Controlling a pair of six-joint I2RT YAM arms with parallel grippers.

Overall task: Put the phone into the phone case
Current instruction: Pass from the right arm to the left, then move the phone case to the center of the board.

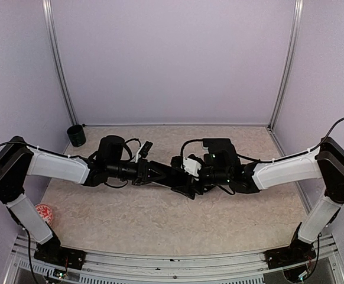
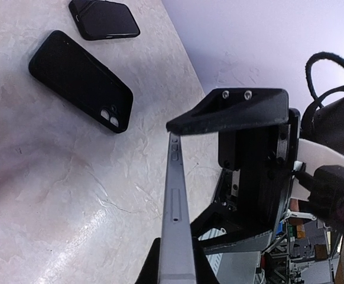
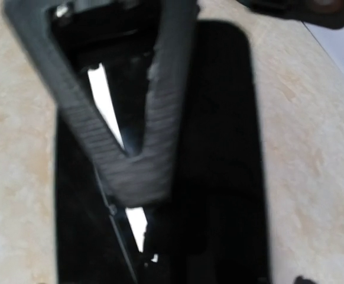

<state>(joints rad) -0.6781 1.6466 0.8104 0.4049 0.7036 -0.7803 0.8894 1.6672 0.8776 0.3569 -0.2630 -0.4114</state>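
The phone (image 2: pixel 177 219) shows edge-on as a thin grey bar with side buttons, held above the table. My left gripper (image 2: pixel 177 269) is shut on its near end, one dark finger on each face. My right gripper (image 2: pixel 225 165) faces it with jaws wide apart, and its upper finger (image 2: pixel 231 111) sits right at the phone's far end. A black phone case (image 2: pixel 80 80) with two camera holes lies flat on the table beyond. From above, both grippers meet at mid-table (image 1: pixel 154 171) (image 1: pixel 190 180). A blurred black slab (image 3: pixel 219 148) fills the right wrist view; it is the phone.
A second black, case-like item (image 2: pixel 104 19) lies past the phone case. A small black cup (image 1: pixel 75 135) stands at the back left corner. A red-and-white disc (image 1: pixel 44 213) lies at the left edge beside the left arm. Walls enclose the table on three sides.
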